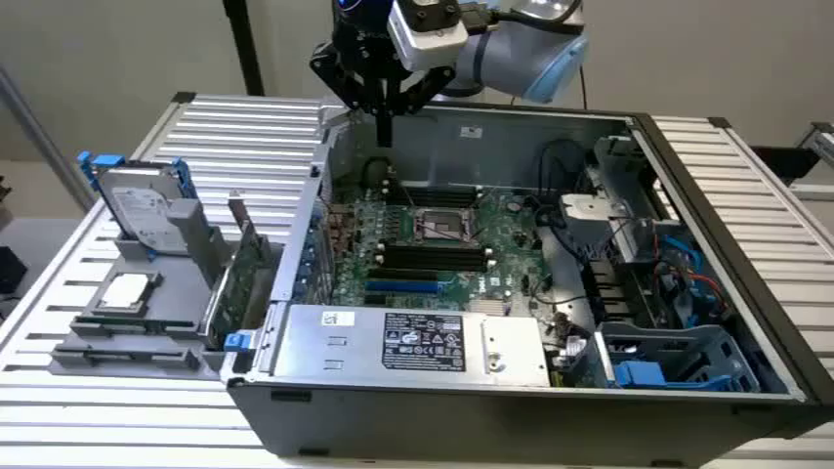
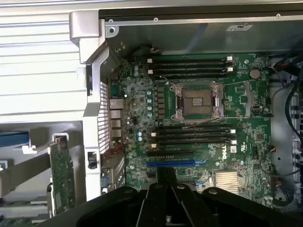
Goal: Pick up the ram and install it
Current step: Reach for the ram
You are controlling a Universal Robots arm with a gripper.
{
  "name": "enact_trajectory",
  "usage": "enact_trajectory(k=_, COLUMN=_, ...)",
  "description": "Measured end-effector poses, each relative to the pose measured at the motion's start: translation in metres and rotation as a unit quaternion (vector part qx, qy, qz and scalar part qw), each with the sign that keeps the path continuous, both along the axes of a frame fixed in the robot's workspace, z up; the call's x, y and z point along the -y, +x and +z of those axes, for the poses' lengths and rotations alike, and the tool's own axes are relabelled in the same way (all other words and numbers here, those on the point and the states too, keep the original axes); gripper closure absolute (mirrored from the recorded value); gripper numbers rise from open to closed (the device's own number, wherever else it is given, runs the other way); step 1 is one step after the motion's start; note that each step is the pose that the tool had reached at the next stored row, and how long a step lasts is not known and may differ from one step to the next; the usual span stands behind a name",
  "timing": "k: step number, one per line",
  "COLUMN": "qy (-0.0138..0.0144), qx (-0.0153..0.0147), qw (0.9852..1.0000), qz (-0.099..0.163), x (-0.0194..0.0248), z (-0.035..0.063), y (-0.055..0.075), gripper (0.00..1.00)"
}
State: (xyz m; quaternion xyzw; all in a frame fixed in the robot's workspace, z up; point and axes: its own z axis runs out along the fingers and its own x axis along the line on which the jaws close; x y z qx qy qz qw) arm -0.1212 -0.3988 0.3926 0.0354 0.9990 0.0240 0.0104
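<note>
Green, slim ram with dark chips rests in grey holder.

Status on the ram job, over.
Gripper above case edge. Ram apparently in side tray, slots empty. Nothing blocking slots.

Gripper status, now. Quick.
Gripper: jaws closed, nothing visible between them, hanging over the open computer case.
</note>
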Motion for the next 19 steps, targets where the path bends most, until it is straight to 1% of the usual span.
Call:
enact_trajectory(k=13, qy=0.0, qx=0.0, qw=1.0, qz=0.0, x=0.0, z=0.0, y=0.0, gripper=1.0)
enact_trajectory(k=14, qy=-0.0001, qx=-0.0001, qw=1.0, qz=0.0, x=0.0008, z=0.0001, y=0.0, gripper=1.0)
enact_trajectory(k=15, qy=-0.0001, qx=-0.0001, qw=1.0, qz=0.0, x=0.0028, z=0.0001, y=0.0, gripper=1.0)
enact_trajectory(k=17, qy=0.0, qx=0.0, qw=1.0, qz=0.0, x=0.0158, z=-0.0001, y=-0.006, gripper=1.0)
enact_trajectory(k=19, qy=0.0, qx=0.0001, qw=1.0, qz=0.0, x=0.022, z=-0.0003, y=-0.011, gripper=1.0)
